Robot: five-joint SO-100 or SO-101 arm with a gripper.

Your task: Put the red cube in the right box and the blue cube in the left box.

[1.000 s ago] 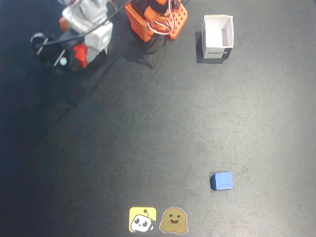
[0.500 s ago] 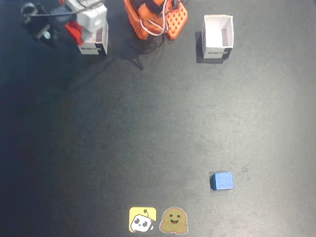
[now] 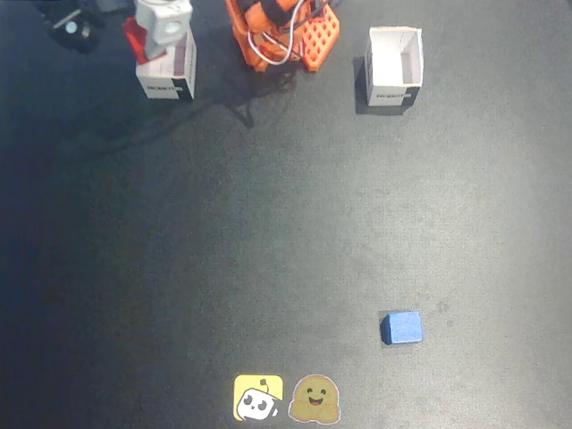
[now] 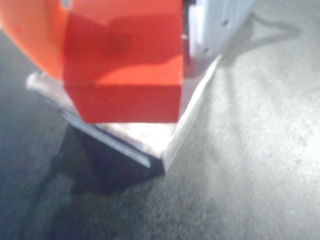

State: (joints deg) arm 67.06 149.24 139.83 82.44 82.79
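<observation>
Far left in the fixed view, the arm's white and orange two-finger gripper [image 3: 147,40] is hanging right over a small white open-top card box with black print low on its wall [image 3: 170,76], covering most of the opening. The wrist view is showing why: the small solid bright red cube [image 4: 125,60] is sitting clamped between an orange finger [image 4: 30,30] on the left and a white finger [image 4: 215,25] on the right, poised just above that box's white rim [image 4: 192,112]. The jaws are closed narrowly on the cube, which is not yet lying inside.

Moving right in the fixed view, the arm's orange base [image 3: 284,34] is standing at the top edge between the two boxes. Next comes the second identical white card box [image 3: 393,64], standing upright and open. Well below it, on the dark table [image 3: 268,223], the small solid medium-blue cube [image 3: 401,327] is lying alone, well apart from both boxes. Two cartoon stickers [image 3: 288,398] are sitting at the bottom edge.
</observation>
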